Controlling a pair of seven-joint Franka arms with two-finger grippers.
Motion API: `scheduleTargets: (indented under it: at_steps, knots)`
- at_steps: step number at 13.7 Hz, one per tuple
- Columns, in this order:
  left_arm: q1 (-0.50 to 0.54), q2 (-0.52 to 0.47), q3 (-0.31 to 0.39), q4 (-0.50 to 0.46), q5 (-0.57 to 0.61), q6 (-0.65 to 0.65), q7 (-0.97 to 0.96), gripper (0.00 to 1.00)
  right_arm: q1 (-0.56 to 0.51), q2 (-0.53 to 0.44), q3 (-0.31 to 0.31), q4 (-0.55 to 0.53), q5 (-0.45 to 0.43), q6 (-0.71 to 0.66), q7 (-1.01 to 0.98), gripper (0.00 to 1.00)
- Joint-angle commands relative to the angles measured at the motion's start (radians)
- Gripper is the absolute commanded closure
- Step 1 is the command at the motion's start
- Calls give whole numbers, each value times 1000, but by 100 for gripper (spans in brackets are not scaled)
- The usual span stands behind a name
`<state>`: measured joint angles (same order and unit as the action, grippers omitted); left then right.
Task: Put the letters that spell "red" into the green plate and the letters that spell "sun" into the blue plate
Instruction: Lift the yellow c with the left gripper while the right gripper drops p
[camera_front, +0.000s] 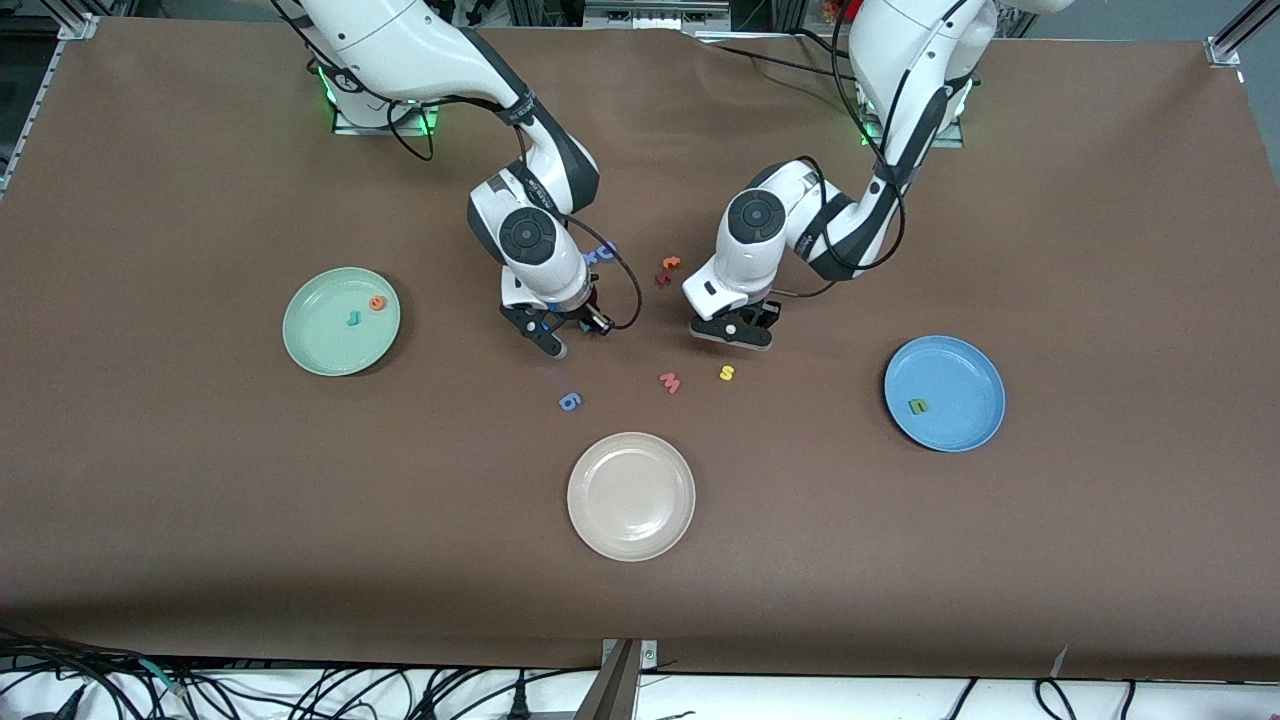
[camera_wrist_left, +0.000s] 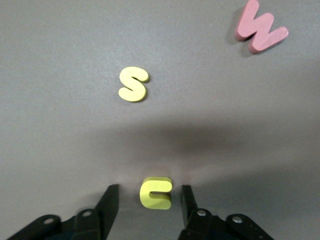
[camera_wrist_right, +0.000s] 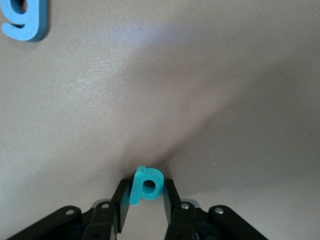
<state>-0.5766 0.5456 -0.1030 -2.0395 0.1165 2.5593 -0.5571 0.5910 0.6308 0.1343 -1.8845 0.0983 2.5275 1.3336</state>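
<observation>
The green plate (camera_front: 341, 321), at my right arm's end of the table (camera_front: 1100, 200), carries the orange "e" (camera_front: 377, 303) and thin teal "r" (camera_front: 352, 319); the blue plate (camera_front: 944, 393), at my left arm's end, carries the green "n" (camera_front: 917, 406). My right tool (camera_wrist_right: 146, 196) pinches the teal "d" (camera_wrist_right: 146, 186), stem alongside one finger. My left tool (camera_wrist_left: 150, 200), fingers spread, straddles the flat yellow "u" (camera_wrist_left: 156, 193). The yellow "s" (camera_wrist_left: 133, 84) lies nearby.

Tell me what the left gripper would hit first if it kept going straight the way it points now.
The left gripper points down at the table, its fingers open either side of the small yellow foam "u". Going straight on, it would most likely meet that letter, or the brown table under it; depth is unclear.
</observation>
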Motion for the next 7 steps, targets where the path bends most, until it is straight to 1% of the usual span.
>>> scheduleTargets:
  at_steps: [1,4,7]
  knots:
    - [-16,-1,9,-7,37,15,-44,44,6,12,-5,-8,3,-1,-5,80]
    - [-16,-1,9,-5,37,15,-44,45,6,9,-10,-4,3,-10,-4,80]
    - [-14,-1,9,-5,37,15,-44,46,4,-22,-24,16,-12,-117,-13,80]
